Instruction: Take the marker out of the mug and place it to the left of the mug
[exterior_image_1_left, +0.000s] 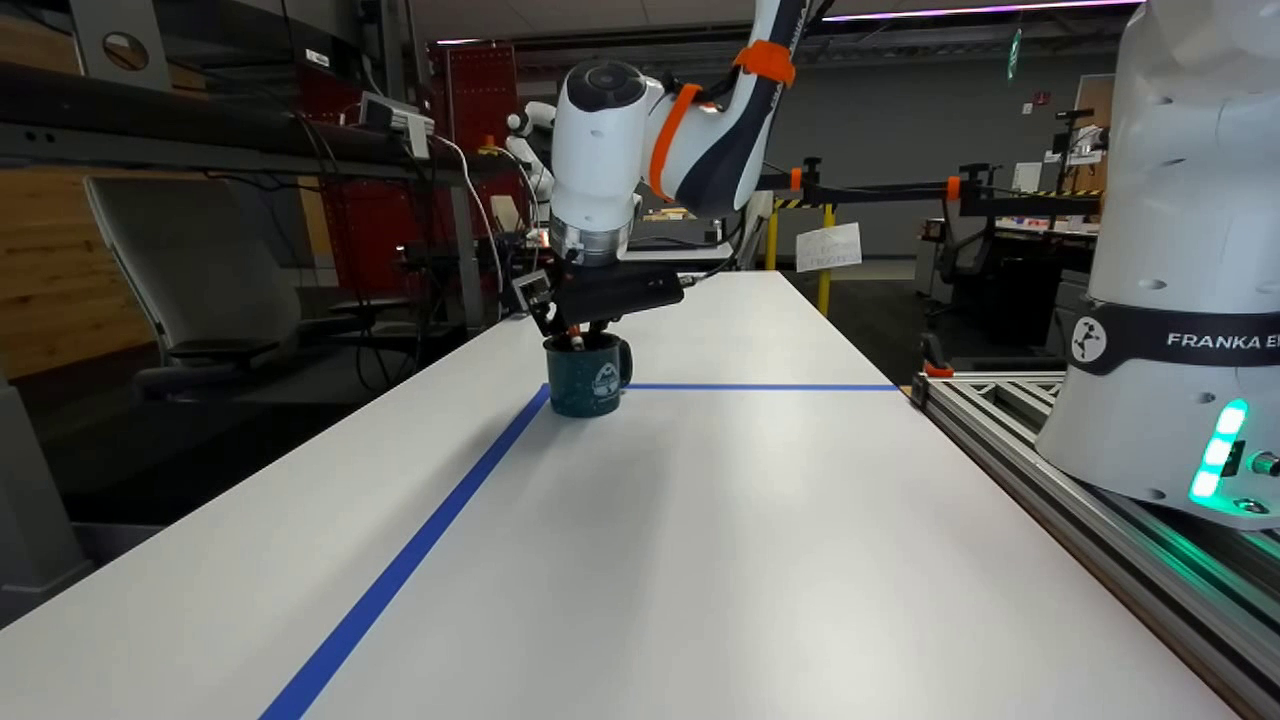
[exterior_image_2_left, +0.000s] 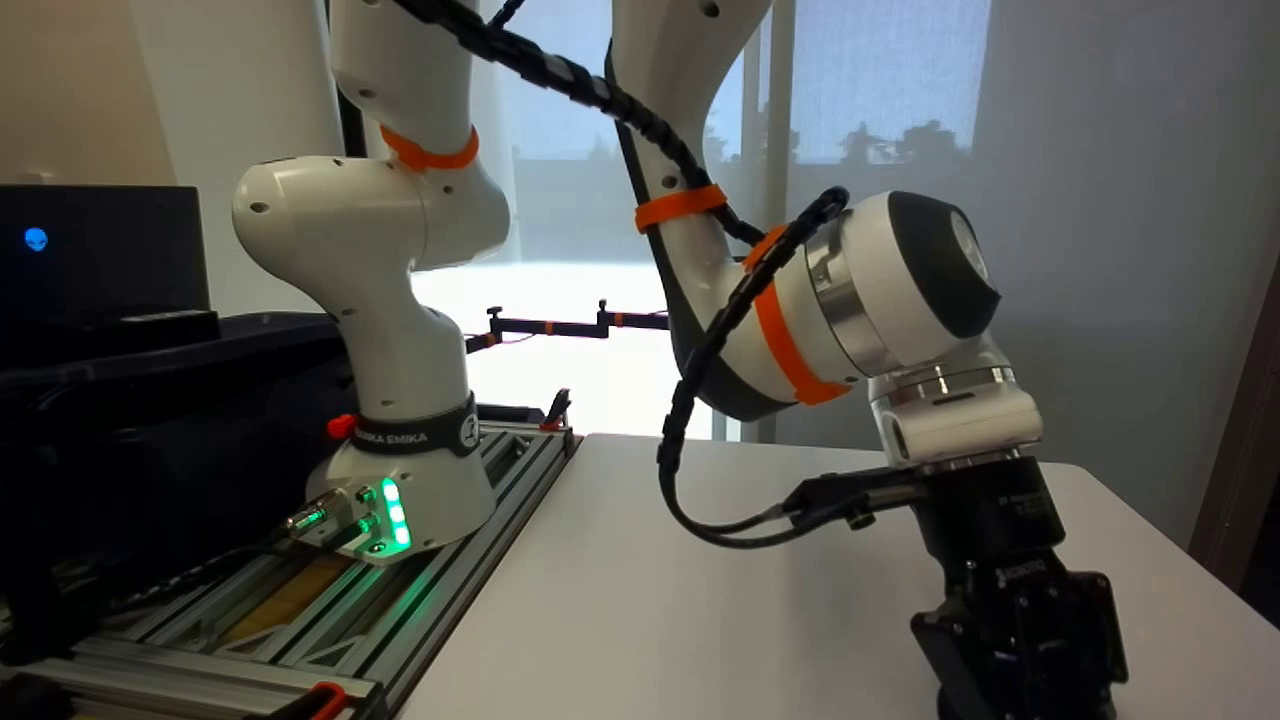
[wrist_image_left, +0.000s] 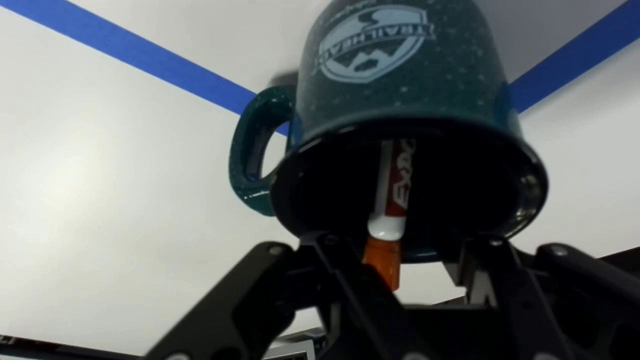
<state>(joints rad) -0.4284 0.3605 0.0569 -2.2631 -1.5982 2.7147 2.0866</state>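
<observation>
The dark teal-green mug (exterior_image_1_left: 570, 390) stands upright on the table in an exterior view. It fills the upper middle of the wrist view (wrist_image_left: 440, 80), its handle on the left there. The marker (wrist_image_left: 394, 195) leans inside the mug, its orange end sticking out past the rim; its lower part is hidden in the mug. A bit of the marker shows in an exterior view (exterior_image_1_left: 576, 340). My gripper (wrist_image_left: 400, 245) is open just above the mug rim, fingers on either side of the marker's orange end; the left finger partly covers that end. The gripper also shows in an exterior view (exterior_image_1_left: 580, 326).
The white table (exterior_image_1_left: 760, 520) carries blue tape lines (exterior_image_1_left: 430, 540) that meet near the mug. The robot base (exterior_image_1_left: 1180, 420) stands on a metal rail along one table edge. A chair (exterior_image_1_left: 200, 270) and a shelf frame are beyond the opposite edge.
</observation>
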